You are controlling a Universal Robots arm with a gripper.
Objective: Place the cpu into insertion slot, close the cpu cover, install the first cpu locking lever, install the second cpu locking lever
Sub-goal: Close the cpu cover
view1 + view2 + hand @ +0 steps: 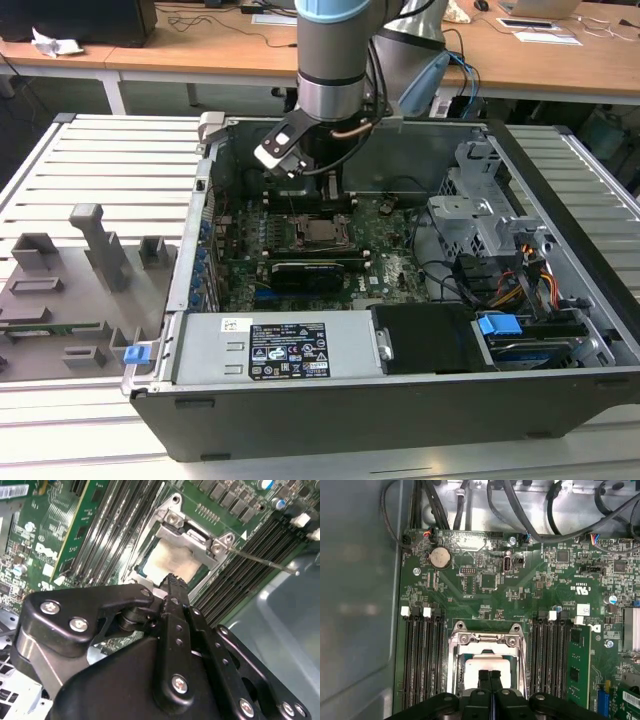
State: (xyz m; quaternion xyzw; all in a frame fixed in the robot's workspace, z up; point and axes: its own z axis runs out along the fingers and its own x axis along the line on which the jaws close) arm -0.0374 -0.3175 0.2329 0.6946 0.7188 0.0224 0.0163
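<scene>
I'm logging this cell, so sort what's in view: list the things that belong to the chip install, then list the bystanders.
For the job: gripper, chip, cover, locking lever.

Just lying about: coin battery, memory slots, cables, grey fixture tray.

both wrist views closely overlook the cpu cover (pixel 487 639).

The cpu (pixel 487 661) shows a pale, matt metal top, the cpu cover (pixel 487 640) is dull grey metal, the gripper (pixel 489 674) is matt black (its screws (pixel 180 684) bright metal), and the motherboard (pixel 485 580) is glossy green board.
</scene>
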